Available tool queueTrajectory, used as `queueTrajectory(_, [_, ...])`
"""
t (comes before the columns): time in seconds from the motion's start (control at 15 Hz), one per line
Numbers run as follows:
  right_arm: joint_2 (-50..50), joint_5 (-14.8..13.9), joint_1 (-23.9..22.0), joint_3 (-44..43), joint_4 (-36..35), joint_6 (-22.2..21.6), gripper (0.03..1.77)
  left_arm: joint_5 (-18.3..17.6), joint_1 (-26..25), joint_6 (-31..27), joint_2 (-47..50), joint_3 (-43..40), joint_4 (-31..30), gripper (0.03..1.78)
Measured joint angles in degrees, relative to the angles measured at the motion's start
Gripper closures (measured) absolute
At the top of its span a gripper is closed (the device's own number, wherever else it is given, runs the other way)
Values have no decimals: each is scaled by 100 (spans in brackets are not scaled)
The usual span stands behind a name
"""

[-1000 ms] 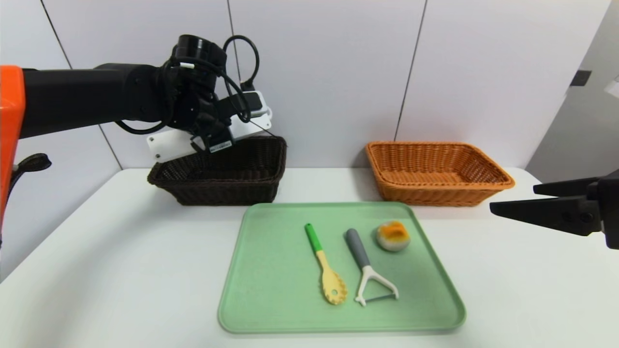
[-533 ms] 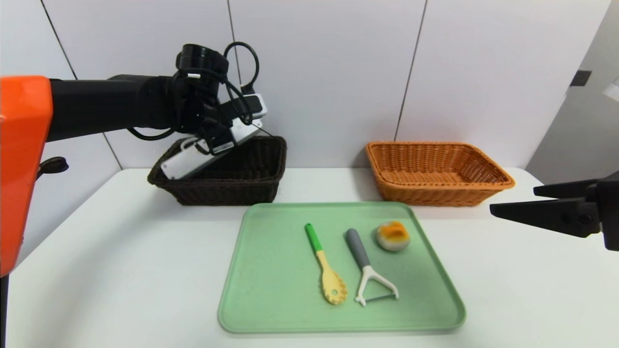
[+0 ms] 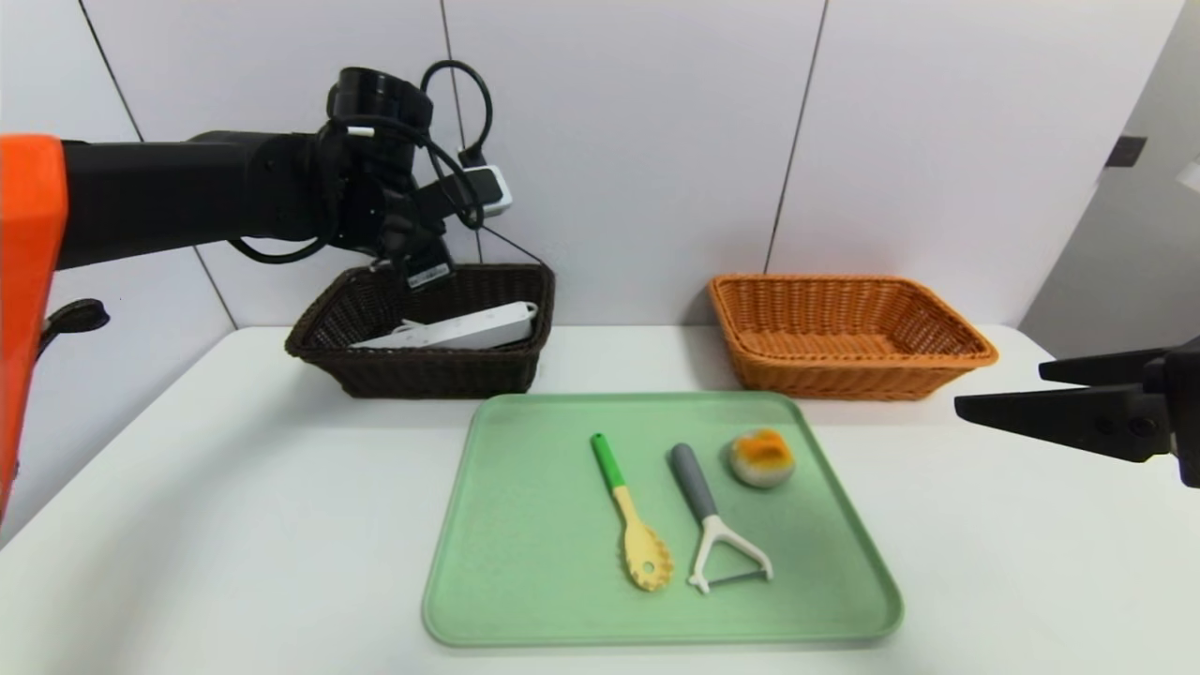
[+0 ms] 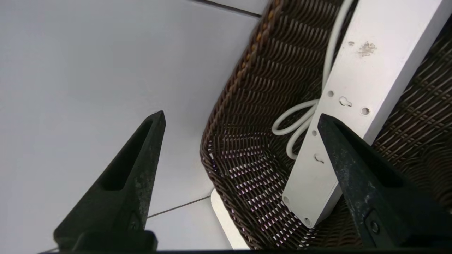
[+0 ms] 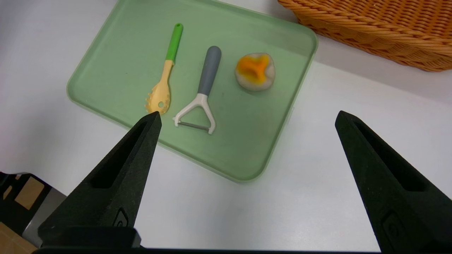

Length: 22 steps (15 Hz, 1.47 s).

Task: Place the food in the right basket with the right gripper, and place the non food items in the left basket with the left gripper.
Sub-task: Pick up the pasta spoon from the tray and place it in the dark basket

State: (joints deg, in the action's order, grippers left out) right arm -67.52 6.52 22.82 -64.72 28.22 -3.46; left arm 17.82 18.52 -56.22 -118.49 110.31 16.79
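Above the dark basket [image 3: 422, 361] at ten o'clock, I am holding my left gripper [image 4: 240, 120] spread apart over the power strip [image 3: 459, 330], right gripper [image 5: 247, 120] idling agape.

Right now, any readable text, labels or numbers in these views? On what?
None readable.
Sticker on the left arm's wrist: print too small to read.
Power strip in the dark basket: only screw holes and a smudge, no lettering.
Spoon, peeler, tray, orange basket: unmarked.
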Motion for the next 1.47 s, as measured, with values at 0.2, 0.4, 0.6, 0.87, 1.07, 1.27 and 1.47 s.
queueTrajectory(0.2, [66,0,-4,30,2,5,10,98,236,936,265,33,-1,22])
queueTrajectory(0.4, [121,0,-45,94,5,2,10,935,901,2698,490,-146,68,18])
queueTrajectory(0.6, [176,9,-52,119,9,2,10,1459,1434,4250,711,-511,322,16])
queueTrajectory(0.87, [265,4,-52,135,38,2,10,1475,2172,5653,1072,-909,1030,14])
queueTrajectory(1.07, [339,1,-52,157,38,5,10,1486,2649,6115,1218,-1219,1152,14])
queueTrajectory(1.27, [399,1,-52,177,41,-4,10,1490,3032,6702,1218,-1320,1419,12])
queueTrajectory(1.47, [451,9,-52,210,38,-4,10,1488,3310,7717,995,-1276,1786,12])
